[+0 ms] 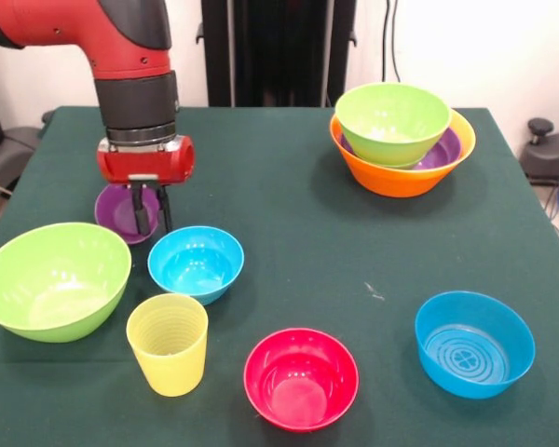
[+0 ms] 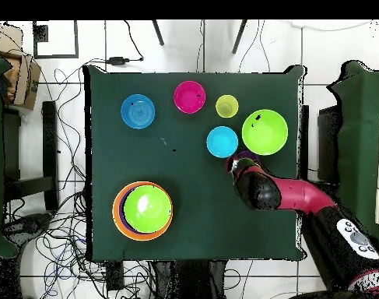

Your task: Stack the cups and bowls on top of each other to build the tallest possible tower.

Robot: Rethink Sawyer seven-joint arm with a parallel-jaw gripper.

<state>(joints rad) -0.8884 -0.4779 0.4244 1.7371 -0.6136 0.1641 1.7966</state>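
My gripper hangs at the table's left. Its fingers straddle the right rim of the translucent purple cup, one inside and one outside, still apart around the wall. The cup stands on the table. The ribbed pale yellow cup stands upright near the front. The tower at the back right is the large orange bowl holding the shallow purple bowl and a lime green bowl. In the overhead view the arm covers the gripper; the tower shows at lower left.
Loose bowls stand on the green table: a large lime green one at the left, a blue one just in front of the gripper, a pink-red one at the front and another blue one at the front right.
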